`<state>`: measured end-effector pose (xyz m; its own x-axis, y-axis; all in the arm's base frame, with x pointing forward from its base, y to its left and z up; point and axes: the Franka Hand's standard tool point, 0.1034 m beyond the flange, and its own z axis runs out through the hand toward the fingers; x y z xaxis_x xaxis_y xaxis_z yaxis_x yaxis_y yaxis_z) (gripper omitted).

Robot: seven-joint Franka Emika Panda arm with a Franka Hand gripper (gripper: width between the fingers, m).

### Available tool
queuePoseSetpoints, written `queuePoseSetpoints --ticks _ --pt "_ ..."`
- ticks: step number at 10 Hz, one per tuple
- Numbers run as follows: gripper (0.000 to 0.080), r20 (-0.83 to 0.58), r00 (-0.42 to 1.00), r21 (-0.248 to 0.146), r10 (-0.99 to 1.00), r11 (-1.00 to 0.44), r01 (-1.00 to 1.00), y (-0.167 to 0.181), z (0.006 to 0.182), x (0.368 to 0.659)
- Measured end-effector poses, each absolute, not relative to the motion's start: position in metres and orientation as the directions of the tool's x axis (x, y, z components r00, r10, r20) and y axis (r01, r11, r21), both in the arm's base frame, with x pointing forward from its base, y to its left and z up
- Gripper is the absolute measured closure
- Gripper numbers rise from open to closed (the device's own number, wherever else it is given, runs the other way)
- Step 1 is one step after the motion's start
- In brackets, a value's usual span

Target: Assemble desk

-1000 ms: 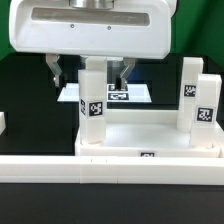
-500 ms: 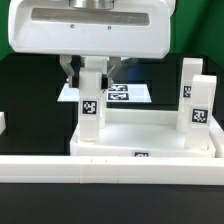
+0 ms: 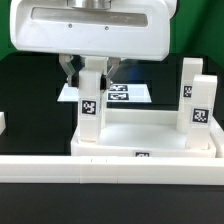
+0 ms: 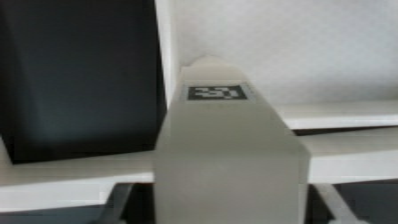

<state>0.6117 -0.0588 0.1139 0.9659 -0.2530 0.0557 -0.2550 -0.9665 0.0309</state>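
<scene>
Gripper (image 3: 91, 68) clamped on leg (image 3: 91, 105) | leg upright, long axis vertical | in desk top (image 3: 150, 140) corner

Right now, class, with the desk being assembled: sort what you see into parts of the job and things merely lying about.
Part of the job:
- desk top
- leg gripped by the gripper
- two legs standing at the exterior view's right

Lying about:
- long white rail in front
- marker board behind
- small white piece at the exterior view's left edge
</scene>
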Motion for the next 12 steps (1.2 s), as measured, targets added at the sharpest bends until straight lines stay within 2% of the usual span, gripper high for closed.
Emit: queuePoseSetpoints --ticks 2,5,12 --pt "0.0509 0.059 0.888 -0.002 -0.456 -0.89 -0.456 -0.0638 0.1148 0.6117" --pt "0.0509 0.076 0.685 -0.059 -0.724 -0.689 -0.722 -0.0681 0.1114 0.6095" --pt "0.0509 0.052 0.349 -0.088 -0.936 -0.352 -0.932 -0.0652 0.1111 0.611"
